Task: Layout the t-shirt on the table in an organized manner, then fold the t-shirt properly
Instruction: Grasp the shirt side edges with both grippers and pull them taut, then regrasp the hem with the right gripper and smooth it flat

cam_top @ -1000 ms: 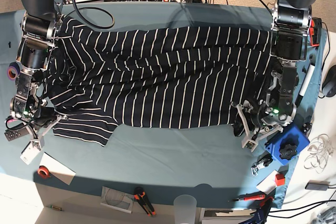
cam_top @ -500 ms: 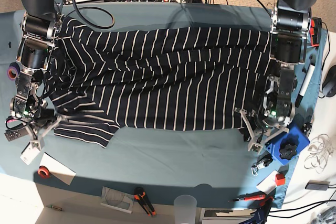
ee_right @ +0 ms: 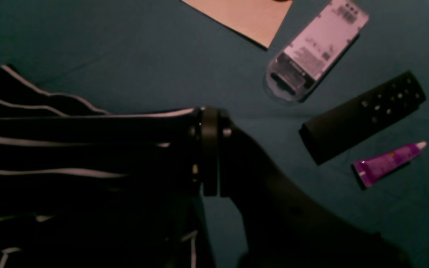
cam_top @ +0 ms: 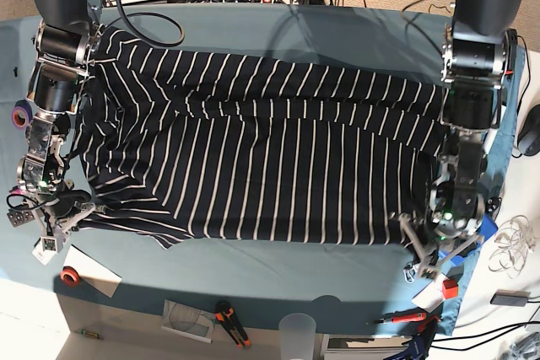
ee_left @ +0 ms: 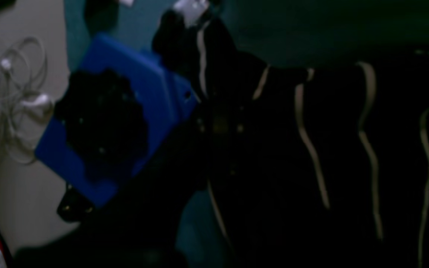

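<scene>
The right tool (cam_top: 52,223), clamped on a sleeve corner, has shifted a little. The striped t-shirt (cam_top: 253,158) now spreads wider and flatter toward the tabletop's (cam_top: 278,271) near edge, and the left tool (cam_top: 432,250) has just closed on the hem corner.

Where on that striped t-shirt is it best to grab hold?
Probably at the bottom corners of the t-shirt, from the outer sides. Its near edge lies straight across the table, and the left gripper and right gripper already pinch there.
</scene>
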Available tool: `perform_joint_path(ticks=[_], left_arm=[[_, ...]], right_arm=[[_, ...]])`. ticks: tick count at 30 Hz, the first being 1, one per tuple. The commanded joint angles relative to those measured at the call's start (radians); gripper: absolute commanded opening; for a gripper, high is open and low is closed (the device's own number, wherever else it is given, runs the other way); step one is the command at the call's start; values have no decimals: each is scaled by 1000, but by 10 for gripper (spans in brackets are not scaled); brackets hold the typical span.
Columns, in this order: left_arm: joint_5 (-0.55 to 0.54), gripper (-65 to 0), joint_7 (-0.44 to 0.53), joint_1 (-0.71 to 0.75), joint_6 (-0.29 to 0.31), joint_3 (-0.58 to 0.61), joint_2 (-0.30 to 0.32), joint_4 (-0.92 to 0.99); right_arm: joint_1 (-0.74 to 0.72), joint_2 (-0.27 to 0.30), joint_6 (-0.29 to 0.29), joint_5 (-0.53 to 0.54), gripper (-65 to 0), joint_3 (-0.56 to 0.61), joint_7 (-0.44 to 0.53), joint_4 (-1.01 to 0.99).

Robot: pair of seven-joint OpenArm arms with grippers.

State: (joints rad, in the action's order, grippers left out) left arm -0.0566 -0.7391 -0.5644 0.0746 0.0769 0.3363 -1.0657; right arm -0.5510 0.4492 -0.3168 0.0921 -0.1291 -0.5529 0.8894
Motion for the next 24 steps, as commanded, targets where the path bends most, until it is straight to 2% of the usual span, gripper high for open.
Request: perform_joint_path(ticks=[1,6,9,10,13,15,20,23,24], left_arm=[[23,-650,14,-28,-24,-8,24,-14],[-32,-650,13,6,-24,-8,60,-14],[-103,-650,-1,14,-24,-24,82,-15],[-135,-650,-2,16,-10,-41,82,-15],[-238,-650,-13,23,115,-108,77,-15],[-278,-650,-23,25,158,-134,76,-15],[-285,-650,-28,25,163,-136,76,-15],[-284,-650,-28,25,163,-136,76,-14],[-284,-650,-28,25,163,-136,76,-14]], right_arm=[[-34,27,23,-14,-650,-6,30,18],[-33,28,23,-5,-650,-23,3,20],[-32,28,2,44,-650,-85,-32,20],[-31,28,-29,61,-650,-113,-44,20],[-27,27,-121,90,-650,-181,-78,20],[-28,28,-164,103,-650,-198,-120,20],[-28,27,-207,151,-650,-199,-154,19],[-29,27,-335,193,-650,-199,-209,19],[-31,27,-381,221,-615,-199,-253,19]])
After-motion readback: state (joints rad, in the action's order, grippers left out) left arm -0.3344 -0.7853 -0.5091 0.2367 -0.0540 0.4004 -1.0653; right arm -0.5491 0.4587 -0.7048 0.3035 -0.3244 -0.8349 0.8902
